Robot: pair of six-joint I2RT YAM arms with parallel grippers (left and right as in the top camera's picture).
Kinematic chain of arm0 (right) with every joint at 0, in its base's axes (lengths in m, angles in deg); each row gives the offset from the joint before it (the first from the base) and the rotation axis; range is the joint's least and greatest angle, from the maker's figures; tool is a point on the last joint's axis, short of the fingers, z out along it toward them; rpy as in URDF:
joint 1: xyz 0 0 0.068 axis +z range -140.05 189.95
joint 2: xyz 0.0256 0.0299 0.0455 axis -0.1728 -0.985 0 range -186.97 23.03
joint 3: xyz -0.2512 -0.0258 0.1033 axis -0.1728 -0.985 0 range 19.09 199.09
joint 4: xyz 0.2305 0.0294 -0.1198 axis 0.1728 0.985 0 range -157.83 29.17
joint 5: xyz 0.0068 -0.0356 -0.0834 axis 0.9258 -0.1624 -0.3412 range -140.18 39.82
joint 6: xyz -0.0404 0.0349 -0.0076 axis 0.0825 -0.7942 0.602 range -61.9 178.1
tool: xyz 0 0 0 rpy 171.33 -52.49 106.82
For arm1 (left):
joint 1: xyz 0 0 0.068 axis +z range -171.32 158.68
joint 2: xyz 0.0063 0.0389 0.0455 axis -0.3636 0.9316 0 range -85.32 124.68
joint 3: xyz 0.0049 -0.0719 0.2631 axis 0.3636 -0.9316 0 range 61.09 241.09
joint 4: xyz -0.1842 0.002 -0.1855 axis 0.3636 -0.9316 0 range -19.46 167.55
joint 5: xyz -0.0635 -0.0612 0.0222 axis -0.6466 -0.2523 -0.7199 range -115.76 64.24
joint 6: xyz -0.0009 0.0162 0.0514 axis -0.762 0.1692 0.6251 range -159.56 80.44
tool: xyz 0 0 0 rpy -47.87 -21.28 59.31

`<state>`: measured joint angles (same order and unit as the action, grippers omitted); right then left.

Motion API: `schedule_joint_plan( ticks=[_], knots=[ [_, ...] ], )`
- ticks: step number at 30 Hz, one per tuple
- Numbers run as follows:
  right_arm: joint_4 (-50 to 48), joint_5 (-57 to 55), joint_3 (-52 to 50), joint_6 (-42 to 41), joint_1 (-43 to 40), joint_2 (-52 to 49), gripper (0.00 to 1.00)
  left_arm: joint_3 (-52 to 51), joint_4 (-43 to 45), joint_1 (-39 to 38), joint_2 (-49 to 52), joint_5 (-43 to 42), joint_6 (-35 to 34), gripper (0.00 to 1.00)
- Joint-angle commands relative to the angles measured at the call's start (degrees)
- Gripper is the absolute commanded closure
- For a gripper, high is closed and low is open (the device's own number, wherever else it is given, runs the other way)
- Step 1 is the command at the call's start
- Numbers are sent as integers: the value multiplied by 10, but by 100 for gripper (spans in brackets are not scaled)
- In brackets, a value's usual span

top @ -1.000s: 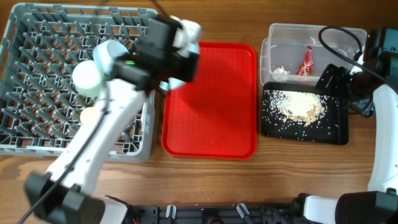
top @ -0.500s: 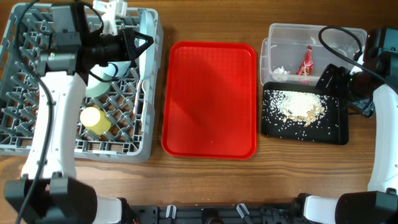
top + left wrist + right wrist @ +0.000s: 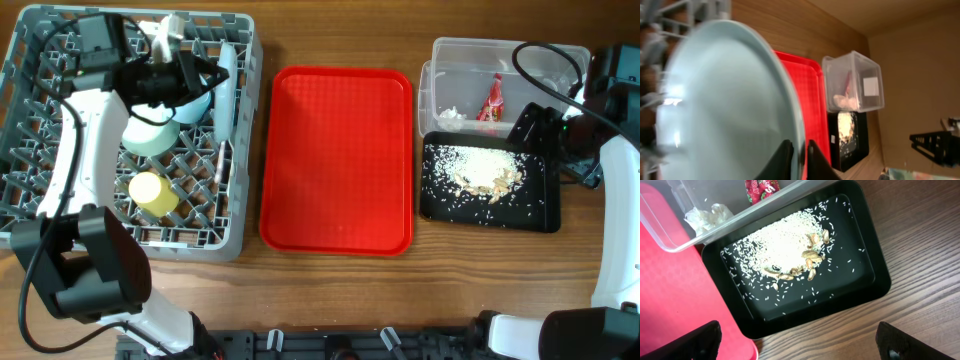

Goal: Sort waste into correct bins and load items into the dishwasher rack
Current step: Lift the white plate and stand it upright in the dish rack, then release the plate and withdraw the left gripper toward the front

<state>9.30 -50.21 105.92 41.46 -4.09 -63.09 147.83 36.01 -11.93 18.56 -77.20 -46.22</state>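
My left gripper (image 3: pixel 200 78) is over the grey dishwasher rack (image 3: pixel 60 215) and is shut on the rim of the light blue plate (image 3: pixel 197 103), held tilted on edge. In the left wrist view the plate (image 3: pixel 725 110) fills the frame with the jaws (image 3: pixel 796 161) pinching its rim. The light blue bowl sits beside it. The pale green bowl (image 3: pixel 150 137), the yellow cup (image 3: pixel 153 195) and a white utensil (image 3: pixel 222 163) sit in the rack. My right gripper (image 3: pixel 800 345) is open and empty above the black tray (image 3: pixel 875 287).
The red serving tray (image 3: pixel 337 160) lies between the rack and the bins. The clear tub (image 3: pixel 500 55) holds the red wrapper (image 3: pixel 494 98) and white paper (image 3: pixel 450 117). The black tray (image 3: pixel 540 215) holds rice crumbs (image 3: pixel 480 170). Wood table (image 3: pixel 470 270) lies in front.
My left arm swung from the red tray leftward over the rack with the plate, then lowered it among the pegs beside the blue bowl. The right arm has not moved.
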Motion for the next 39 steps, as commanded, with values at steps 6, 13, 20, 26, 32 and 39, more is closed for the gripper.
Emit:
schedule_joint_plan(
  ticks=[6,13,20,26,32,39],
  knots=[
    [-16,39,8,31,-1,12,0,9,8,18,-24,16,2,10],
    [-85,301,8,188,6,12,0,9,-23,8,-112,136,2,0],
    [-162,197,8,189,79,8,0,9,-156,-55,-129,439,-53,0],
    [-111,99,8,158,112,-26,0,9,-274,-78,-125,446,-58,0],
    [-96,99,8,135,108,-14,0,-13,-310,-80,-155,415,-3,0],
    [-145,99,-59,130,108,82,0,-136,-200,-90,-311,413,5,0]
  ],
)
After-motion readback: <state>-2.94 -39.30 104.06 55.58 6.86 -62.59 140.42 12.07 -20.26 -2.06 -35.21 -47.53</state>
